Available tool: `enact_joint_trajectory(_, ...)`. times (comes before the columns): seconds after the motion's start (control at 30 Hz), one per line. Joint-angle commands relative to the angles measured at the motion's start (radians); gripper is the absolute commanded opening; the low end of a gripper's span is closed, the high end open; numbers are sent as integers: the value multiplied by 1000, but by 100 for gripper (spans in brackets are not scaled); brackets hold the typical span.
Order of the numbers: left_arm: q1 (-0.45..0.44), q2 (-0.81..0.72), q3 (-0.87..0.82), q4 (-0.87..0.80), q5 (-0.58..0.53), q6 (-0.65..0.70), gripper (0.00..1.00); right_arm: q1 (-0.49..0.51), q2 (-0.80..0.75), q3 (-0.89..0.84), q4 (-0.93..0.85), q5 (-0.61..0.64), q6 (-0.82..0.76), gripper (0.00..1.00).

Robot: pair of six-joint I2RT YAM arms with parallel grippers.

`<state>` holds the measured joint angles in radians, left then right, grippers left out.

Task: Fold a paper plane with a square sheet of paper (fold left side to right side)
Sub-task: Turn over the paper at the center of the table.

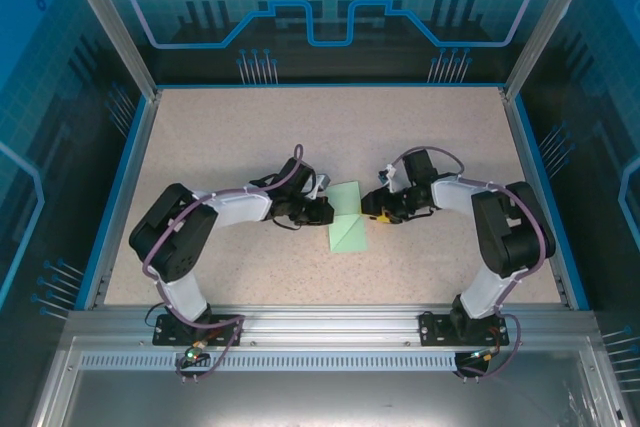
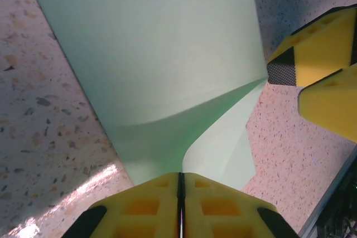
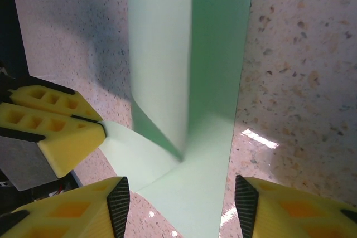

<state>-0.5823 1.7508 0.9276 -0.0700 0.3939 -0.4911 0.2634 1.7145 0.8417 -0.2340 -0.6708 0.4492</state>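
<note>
Centrally, left gripper (image 2: 179, 181) pinches the square sheet of paper (image 2: 156, 54) (partly lifted); right gripper (image 3: 182, 200) gapes astride it.

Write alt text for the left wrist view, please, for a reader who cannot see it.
The left hand, fingers shut, pinches the edge of a pale green paper that curls up over itself on a speckled table. The right hand shows yellow fingertips at the right, beside the paper's fold.
</note>
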Motion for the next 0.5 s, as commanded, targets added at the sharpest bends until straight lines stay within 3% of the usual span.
enact_joint_trajectory(0.0,3,-46,-22,-15,-21,25,10,19,26,32,11,-50,2,56)
enact_joint_trajectory(0.23,4,-48,-25,-8,-21,20,10,61,81,102,14,-66,7,53)
enact_joint_trajectory(0.47,3,-73,-37,-12,-52,9,16,94,130,147,12,-97,15,36)
